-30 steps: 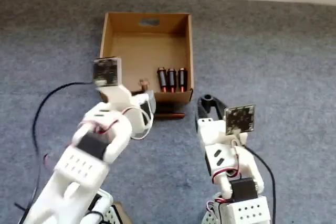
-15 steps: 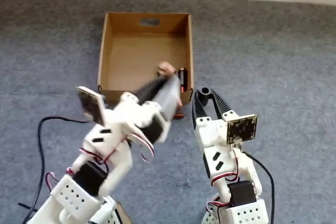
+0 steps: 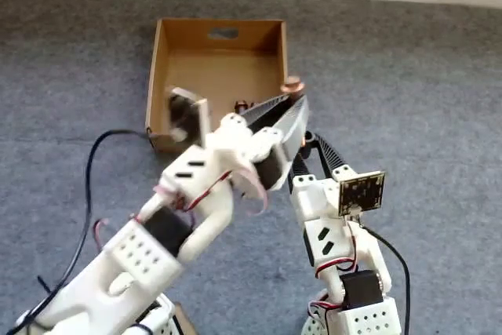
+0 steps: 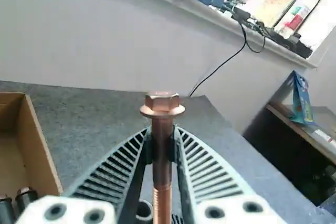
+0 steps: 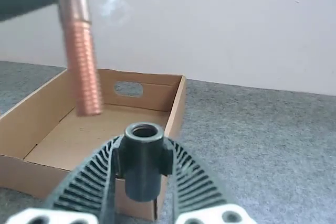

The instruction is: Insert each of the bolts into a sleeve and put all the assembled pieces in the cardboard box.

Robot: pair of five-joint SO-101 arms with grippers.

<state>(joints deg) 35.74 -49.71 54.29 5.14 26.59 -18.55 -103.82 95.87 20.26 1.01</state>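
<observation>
My left gripper (image 4: 162,145) is shut on a copper bolt (image 4: 161,145), held upright with its hex head (image 3: 292,84) on top, just over the box's near right corner. The bolt's threaded end (image 5: 84,61) hangs a little above and beside the dark sleeve (image 5: 140,161). My right gripper (image 5: 140,169) is shut on that sleeve, which stands upright with its bore open upward (image 3: 307,139). The cardboard box (image 3: 161,76) lies beyond both grippers, with assembled pieces (image 3: 241,105) at its near right, partly hidden by the left arm.
Grey carpet (image 3: 408,76) surrounds the box with free room on the right and far side. A black cable (image 3: 86,194) trails from the left arm across the floor at the left.
The left arm has swung right from the box's near left wall, carrying the bolt to just above the sleeve. The right gripper has stayed almost still.
</observation>
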